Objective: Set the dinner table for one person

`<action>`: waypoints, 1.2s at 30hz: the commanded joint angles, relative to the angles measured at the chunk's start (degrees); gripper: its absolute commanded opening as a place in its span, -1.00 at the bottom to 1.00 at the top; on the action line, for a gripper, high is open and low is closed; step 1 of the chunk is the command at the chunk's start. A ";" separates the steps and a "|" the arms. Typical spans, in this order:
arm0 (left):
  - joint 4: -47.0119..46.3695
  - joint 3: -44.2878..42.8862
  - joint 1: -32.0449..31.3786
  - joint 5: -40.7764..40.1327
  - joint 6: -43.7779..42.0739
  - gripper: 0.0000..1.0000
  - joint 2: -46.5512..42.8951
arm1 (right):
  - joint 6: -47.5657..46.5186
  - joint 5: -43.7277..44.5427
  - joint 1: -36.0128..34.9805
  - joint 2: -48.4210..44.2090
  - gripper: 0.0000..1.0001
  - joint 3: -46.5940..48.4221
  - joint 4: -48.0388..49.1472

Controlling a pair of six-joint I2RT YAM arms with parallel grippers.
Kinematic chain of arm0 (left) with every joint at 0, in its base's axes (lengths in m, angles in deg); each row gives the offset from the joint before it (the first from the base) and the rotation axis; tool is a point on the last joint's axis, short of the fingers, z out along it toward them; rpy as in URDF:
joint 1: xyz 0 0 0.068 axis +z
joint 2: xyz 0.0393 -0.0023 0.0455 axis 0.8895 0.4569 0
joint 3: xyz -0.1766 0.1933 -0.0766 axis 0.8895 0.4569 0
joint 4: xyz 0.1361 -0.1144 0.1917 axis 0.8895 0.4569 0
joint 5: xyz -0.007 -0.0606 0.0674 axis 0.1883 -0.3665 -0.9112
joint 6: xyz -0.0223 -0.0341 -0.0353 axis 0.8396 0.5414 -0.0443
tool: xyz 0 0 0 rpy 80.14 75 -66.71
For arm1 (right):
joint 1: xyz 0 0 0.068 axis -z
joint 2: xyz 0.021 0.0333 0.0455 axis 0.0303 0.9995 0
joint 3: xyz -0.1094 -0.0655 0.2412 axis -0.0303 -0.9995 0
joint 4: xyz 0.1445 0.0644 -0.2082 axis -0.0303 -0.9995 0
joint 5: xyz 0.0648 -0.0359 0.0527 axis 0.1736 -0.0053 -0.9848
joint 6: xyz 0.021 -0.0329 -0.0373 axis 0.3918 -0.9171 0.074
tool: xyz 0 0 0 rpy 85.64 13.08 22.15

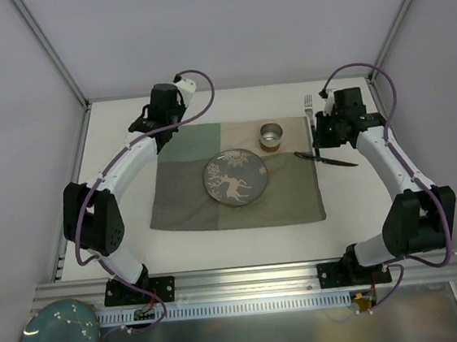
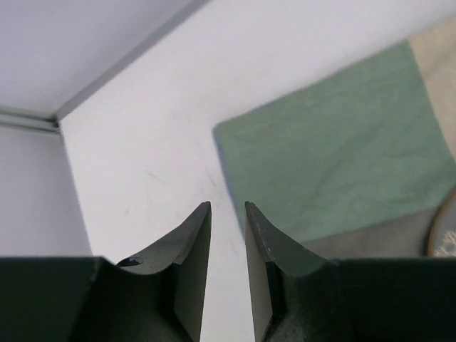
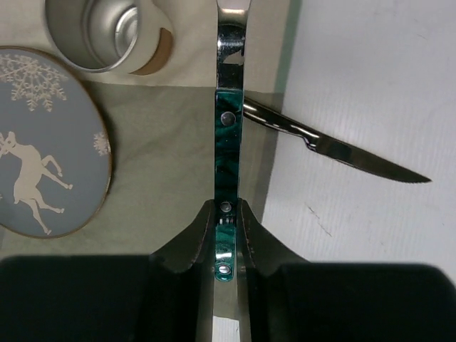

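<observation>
Firstly, look at the dinner table (image 1: 220, 249), a large flat matte-white rectangular top inside thin aluminium bars. Carries in its middle a green-and-beige patchwork cloth mat (image 1: 289, 201). On that mat, find a round grey-blue plate with a white deer (image 1: 236, 177) and, beyond it toward the far edge, a small metal cup with a tan band (image 1: 271, 135). At the mat's right border, note a steel knife with a serrated blade (image 3: 349, 153). Lies flat and crosswise, blade on the bare white surface, tip pointing right, away from the mat.

Next, see the right gripper (image 3: 226, 208), jaws clamped on the near end of a steel fork with a marbled green riveted handle (image 3: 228, 142). Holds the fork's long axis straight ahead from the jaws, toward the table's far edge, passing over the knife close to its handle. Cannot tell if the two pieces touch.

Probably turns on this crossing: fork running near-to-far, knife running left-to-right under it, plate to the left of the jaws with the mat between. Clearly the nearer arm, being the one that grips.

Lastly, find the left gripper (image 2: 228, 210) over bare table at the mat's far-left green corner. Jaws a little apart, nothing between them.
</observation>
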 commanded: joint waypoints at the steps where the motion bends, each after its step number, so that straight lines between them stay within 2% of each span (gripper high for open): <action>1: -4.91 -4.32 2.84 -4.40 1.76 -0.47 -4.44 | 1.71 1.95 -4.46 1.39 -1.00 2.81 0.34; 12: -8.35 -5.90 8.74 -5.28 1.67 -0.46 -6.82 | 3.20 3.35 -15.63 10.35 -1.00 10.97 0.87; 26: -8.52 -1.95 9.36 -4.05 2.55 -0.47 -9.19 | 5.14 2.91 -28.55 23.00 -1.00 23.28 -0.18; 36: -8.61 -1.07 9.36 -4.14 2.37 -0.48 -11.21 | 6.54 1.33 -36.29 34.07 -1.00 37.43 -2.82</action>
